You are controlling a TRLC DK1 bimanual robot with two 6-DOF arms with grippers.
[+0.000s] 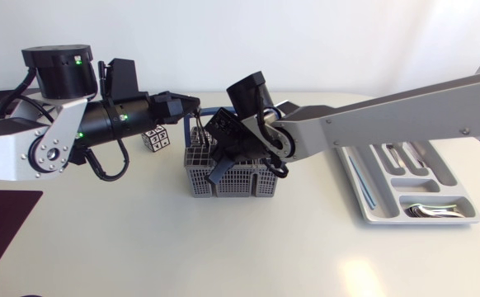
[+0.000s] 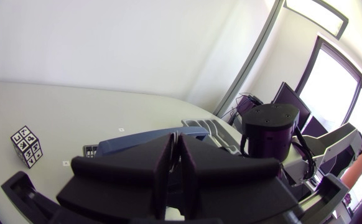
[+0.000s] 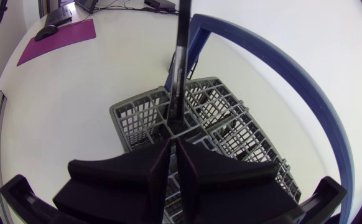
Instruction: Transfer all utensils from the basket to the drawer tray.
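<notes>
Left gripper clamped a dark utensil (image 3: pixel 178 74) over the basket (image 3: pixel 137 124); I reckoned a straight lift would clear its handle (image 3: pixel 274 53).

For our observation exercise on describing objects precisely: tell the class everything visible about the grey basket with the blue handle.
The grey plastic lattice basket stands upright near the middle of the white table top. It is split into open-topped compartments, and a blue hoop handle arches over it. A thin dark utensil hangs over the basket, with the left arm's jaws shut on its top. Any contents cannot be made out.
</notes>
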